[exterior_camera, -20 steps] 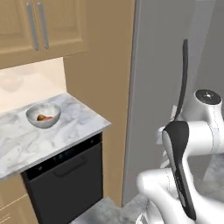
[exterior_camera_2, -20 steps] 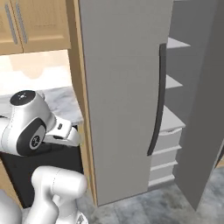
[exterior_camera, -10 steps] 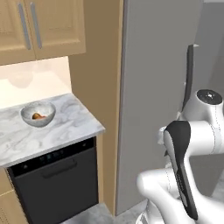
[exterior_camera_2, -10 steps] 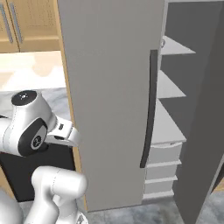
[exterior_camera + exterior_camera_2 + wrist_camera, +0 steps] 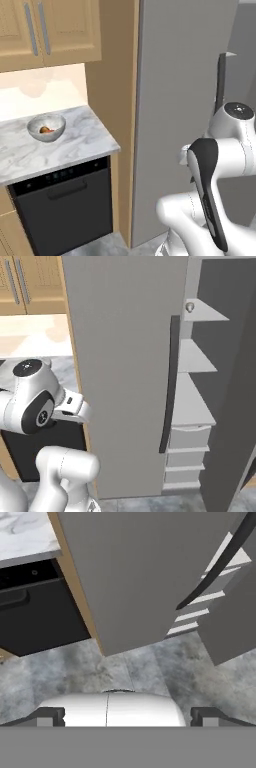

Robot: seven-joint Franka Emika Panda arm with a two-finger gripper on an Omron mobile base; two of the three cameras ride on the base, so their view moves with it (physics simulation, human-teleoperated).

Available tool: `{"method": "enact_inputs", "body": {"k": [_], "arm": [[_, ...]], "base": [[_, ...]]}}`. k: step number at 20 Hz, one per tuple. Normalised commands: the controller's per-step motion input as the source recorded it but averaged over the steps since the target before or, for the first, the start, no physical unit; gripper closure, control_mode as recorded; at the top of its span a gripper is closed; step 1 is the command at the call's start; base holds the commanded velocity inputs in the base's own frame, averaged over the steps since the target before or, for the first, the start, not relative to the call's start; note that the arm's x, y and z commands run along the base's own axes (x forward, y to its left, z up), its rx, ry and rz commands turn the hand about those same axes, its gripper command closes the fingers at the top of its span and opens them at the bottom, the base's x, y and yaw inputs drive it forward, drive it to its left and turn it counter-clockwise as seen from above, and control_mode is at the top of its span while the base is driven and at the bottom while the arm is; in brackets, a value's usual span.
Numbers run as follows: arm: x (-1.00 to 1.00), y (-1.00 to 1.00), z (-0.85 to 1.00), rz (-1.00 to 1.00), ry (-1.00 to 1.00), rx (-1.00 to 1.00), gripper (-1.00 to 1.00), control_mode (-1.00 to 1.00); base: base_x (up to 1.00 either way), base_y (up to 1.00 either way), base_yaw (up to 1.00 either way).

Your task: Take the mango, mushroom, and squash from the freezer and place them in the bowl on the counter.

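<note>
Mushroom sits back from the front edge of the freezer's top shelf, behind a door standing ajar so the shelves can be reached. Bowl waits mid-worktop, something orange already inside. Tool hangs released and empty, pointing floorward.

No lettering, label, brand mark or number can be read on anything here

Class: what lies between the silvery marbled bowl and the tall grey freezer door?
In the left base view: bare white marble counter, then a light wood side panel, between bowl and freezer.
</note>
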Motion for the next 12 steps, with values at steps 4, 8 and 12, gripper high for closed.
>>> {"method": "enact_inputs", "body": {"k": [4,8,12], "arm": [[0.0,0.0,0.0,0.0,0.0,0.0,-1.0,1.0],[0.0,0.0,0.0,0.0,0.0,0.0,-1.0,1.0],[0.0,0.0,0.0,0.0,0.0,0.0,-1.0,1.0]], "base": [[0.0,-0.32,0.13],[0.0,-0.29,0.21],[0.0,-0.31,0.22]]}}
